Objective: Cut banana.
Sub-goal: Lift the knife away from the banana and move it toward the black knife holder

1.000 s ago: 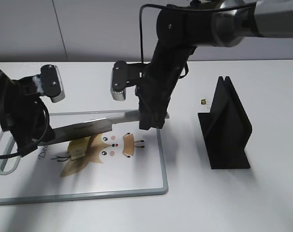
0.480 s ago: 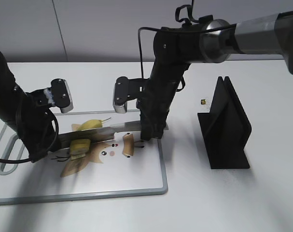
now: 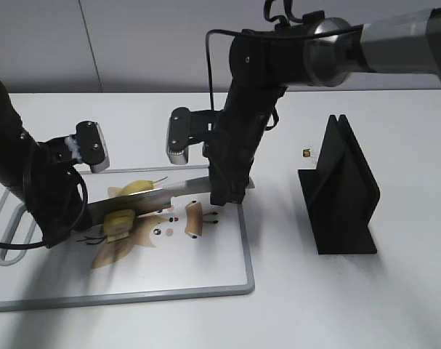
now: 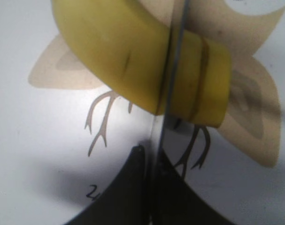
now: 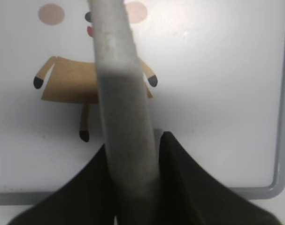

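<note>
The yellow banana point(image 3: 133, 190) lies on the white cutting board point(image 3: 205, 262), over a tan deer print. A long knife point(image 3: 155, 198) lies across it, with banana showing on both sides of the blade. My right gripper point(image 3: 227, 193) is shut on the knife's grey handle point(image 5: 119, 84). My left gripper point(image 3: 66, 222) is shut on the blade's tip end. In the left wrist view the thin blade point(image 4: 173, 70) crosses the banana point(image 4: 123, 61) just ahead of the shut fingers point(image 4: 151, 154). In the right wrist view the fingers point(image 5: 137, 150) clamp the handle.
The board has a grey rim point(image 5: 281, 140) and a loop handle at its left end point(image 3: 9, 251). A black upright stand point(image 3: 340, 193) is on the table to the right. A small dark and yellow object point(image 3: 306, 153) lies behind it.
The knife has come down across the banana. The left arm has moved down, and the banana's far part now shows behind the blade.
</note>
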You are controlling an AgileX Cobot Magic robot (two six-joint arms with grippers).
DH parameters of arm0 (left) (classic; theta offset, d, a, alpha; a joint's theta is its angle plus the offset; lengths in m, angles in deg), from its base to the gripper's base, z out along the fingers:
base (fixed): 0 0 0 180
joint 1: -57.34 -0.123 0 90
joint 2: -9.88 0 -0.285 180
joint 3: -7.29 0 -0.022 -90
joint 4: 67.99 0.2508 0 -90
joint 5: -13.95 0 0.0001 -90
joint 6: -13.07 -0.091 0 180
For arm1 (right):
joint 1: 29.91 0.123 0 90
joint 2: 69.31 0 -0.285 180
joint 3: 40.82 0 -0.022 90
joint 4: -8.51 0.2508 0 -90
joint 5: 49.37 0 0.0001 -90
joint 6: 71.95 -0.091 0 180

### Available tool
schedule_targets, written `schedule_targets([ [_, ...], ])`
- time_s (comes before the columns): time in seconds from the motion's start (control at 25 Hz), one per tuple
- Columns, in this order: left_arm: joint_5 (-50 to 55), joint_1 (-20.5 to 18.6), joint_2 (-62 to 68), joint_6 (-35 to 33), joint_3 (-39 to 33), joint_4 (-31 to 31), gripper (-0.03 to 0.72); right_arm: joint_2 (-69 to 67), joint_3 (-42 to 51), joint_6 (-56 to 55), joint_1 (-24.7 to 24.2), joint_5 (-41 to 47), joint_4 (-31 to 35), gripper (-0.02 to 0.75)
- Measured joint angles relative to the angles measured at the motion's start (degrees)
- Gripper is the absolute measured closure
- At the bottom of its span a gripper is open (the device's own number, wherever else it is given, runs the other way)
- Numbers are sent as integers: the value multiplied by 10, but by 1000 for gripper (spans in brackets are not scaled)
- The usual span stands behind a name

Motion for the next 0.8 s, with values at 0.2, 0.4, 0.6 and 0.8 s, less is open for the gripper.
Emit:
schedule_targets([
  [0.2, 19, 1, -21, 1, -5, 0, 693, 26, 2, 2, 3, 13, -1, 540],
  [0.4, 25, 1, -44, 3, -6, 11, 694, 37, 2, 2, 4, 15, 0, 540],
  [0.6, 29, 1, -77, 5, -7, 24, 695, 52, 2, 2, 4, 15, 2, 539],
  [0.8, 39, 1, -135, 5, -7, 27, 695, 89, 2, 2, 4, 17, -1, 539],
])
